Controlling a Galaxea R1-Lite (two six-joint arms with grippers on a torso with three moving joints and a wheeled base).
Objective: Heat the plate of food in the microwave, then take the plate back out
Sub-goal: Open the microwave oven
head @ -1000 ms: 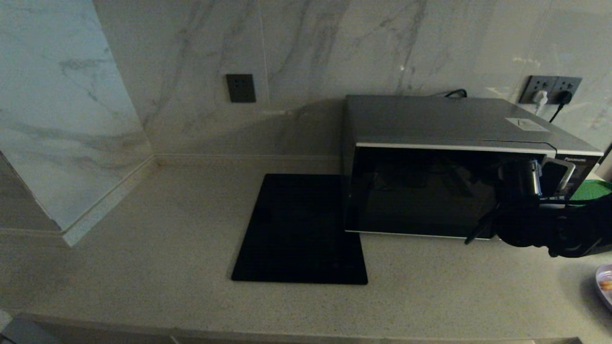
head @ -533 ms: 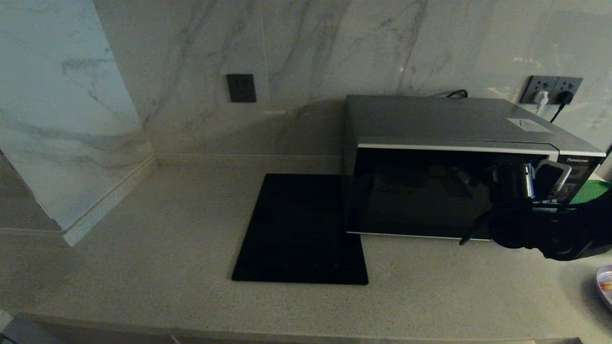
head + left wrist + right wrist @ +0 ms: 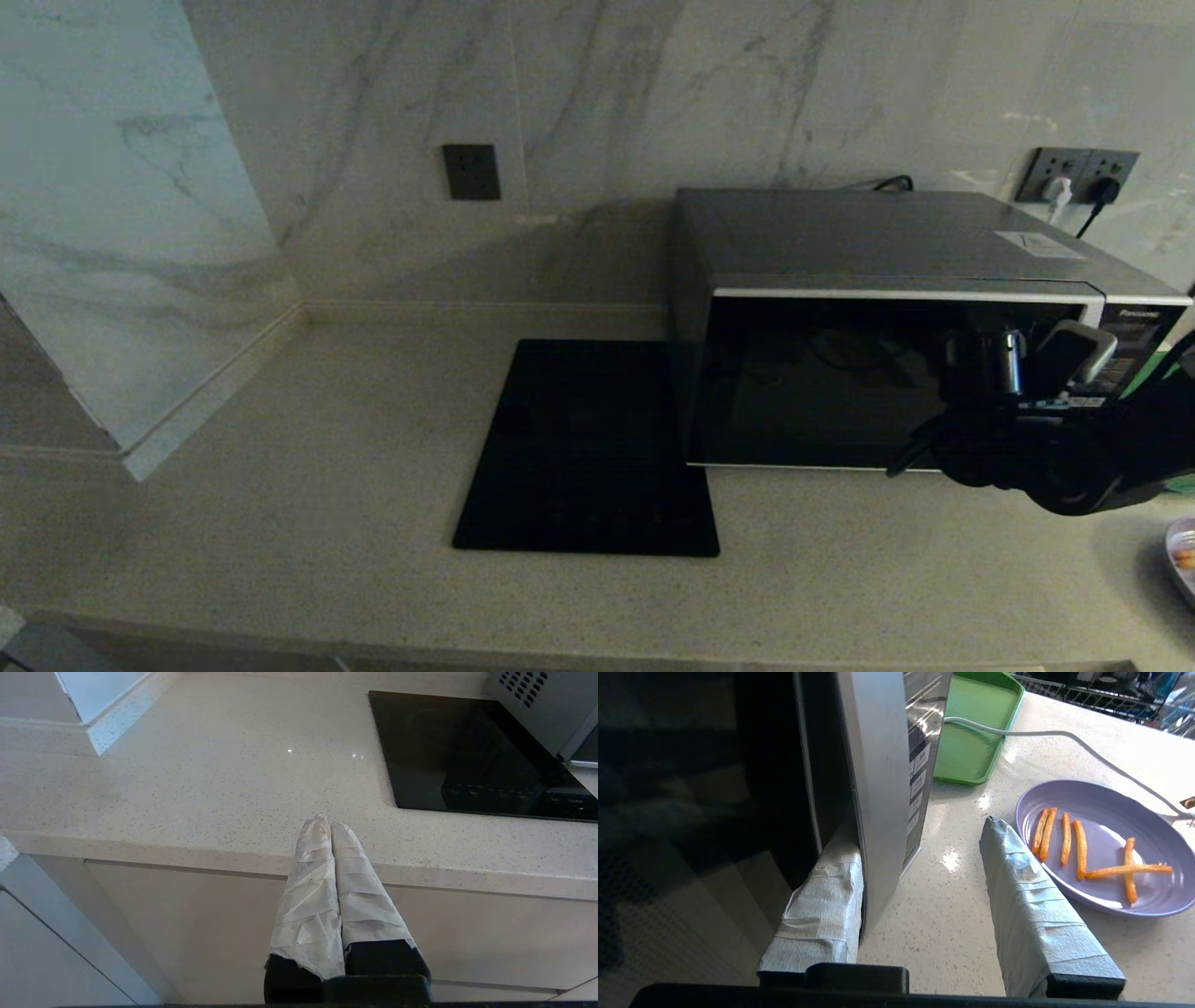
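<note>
Looking at the right wrist view, you have the right gripper (image 3: 920, 858) at the microwave (image 3: 887, 280), its jaws partly spread around the curved silver trim (image 3: 878, 788) at the door's edge; one taped finger (image 3: 822, 905) is tucked behind that trim against the black glass door (image 3: 822, 383), the other finger (image 3: 1027, 891) stands apart on the outer side, not touching the trim; so nothing is clamped, the hand is only hooked. From the head view the door seems barely cracked, if at all; I cannot tell for sure.

The plate of food (image 3: 1101, 858) sits on the counter (image 3: 280, 448) just beside that outer finger, near the microwave's keypad side, with the green tray (image 3: 976, 732) and a white cable (image 3: 1064, 737) beyond it; your left gripper (image 3: 327, 868) is parked with its fingers pressed together at the counter's front edge.

Mind these risks, as I judge them: a one-finger hook can slip off the smooth trim if you pull at an angle; a hard pull may drag the whole oven across the counter instead of swinging the door; the outer finger or the arm could sweep into the plate and scatter the food; the cable could snag.
</note>
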